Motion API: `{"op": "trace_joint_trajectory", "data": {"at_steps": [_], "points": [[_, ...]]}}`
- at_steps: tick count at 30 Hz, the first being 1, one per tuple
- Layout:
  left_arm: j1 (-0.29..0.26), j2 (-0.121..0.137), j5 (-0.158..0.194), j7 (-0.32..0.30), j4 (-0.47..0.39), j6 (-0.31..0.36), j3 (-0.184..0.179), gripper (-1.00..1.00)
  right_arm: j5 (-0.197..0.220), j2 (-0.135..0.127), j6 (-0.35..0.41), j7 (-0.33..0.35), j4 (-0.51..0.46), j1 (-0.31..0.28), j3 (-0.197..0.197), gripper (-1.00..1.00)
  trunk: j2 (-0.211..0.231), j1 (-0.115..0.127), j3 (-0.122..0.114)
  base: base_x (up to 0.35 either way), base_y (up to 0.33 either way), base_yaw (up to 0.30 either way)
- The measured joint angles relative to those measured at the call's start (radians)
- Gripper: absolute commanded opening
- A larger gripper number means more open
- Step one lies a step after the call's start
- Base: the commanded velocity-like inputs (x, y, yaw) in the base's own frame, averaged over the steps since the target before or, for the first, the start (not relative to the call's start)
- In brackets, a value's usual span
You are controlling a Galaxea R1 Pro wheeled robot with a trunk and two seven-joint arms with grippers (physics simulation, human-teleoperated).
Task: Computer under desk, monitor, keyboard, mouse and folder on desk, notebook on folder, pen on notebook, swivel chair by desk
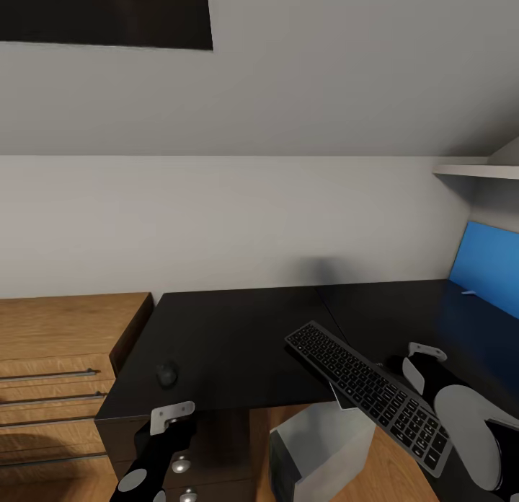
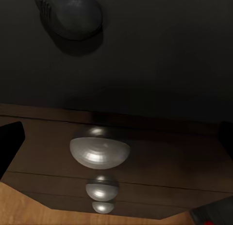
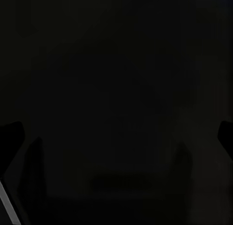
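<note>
The black desk (image 1: 231,329) runs along the grey wall and turns toward me at the right. The small black mouse (image 1: 166,374) (image 2: 73,14) lies near the desk's front left corner. My left gripper (image 2: 117,137) hangs open before the drawer knobs (image 2: 99,152), just below the mouse. The long black keyboard (image 1: 367,388) slants over the desk's inner corner, above the silver-grey computer (image 1: 321,451) on the floor. My right gripper (image 3: 118,135) is behind the keyboard's far edge, fingertips wide apart over dark surface. A thin white pen (image 1: 468,293) lies far right. Monitor, folder, notebook and swivel chair are out of view.
A light wooden drawer chest (image 1: 65,358) stands against the desk's left end. A blue wall panel (image 1: 490,267) and a white shelf (image 1: 476,172) are at the far right. A dark skylight (image 1: 104,15) is set in the sloped ceiling.
</note>
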State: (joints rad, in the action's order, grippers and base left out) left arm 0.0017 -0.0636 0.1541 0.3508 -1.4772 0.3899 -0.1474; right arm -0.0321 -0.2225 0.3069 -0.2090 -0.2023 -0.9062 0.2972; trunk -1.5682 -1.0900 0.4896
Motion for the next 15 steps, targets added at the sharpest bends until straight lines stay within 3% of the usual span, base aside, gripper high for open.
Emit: {"op": "trace_joint_trajectory", "data": {"at_steps": [15], "points": [[0.0, 0.0, -0.002, 0.0, 0.003, -0.001, 0.0, 1.0, 0.001, -0.037, 0.0, 0.0, 0.001, 0.0, 0.016, 1.0, 0.0, 0.0, 0.0, 0.0, 0.0, 0.0]]}}
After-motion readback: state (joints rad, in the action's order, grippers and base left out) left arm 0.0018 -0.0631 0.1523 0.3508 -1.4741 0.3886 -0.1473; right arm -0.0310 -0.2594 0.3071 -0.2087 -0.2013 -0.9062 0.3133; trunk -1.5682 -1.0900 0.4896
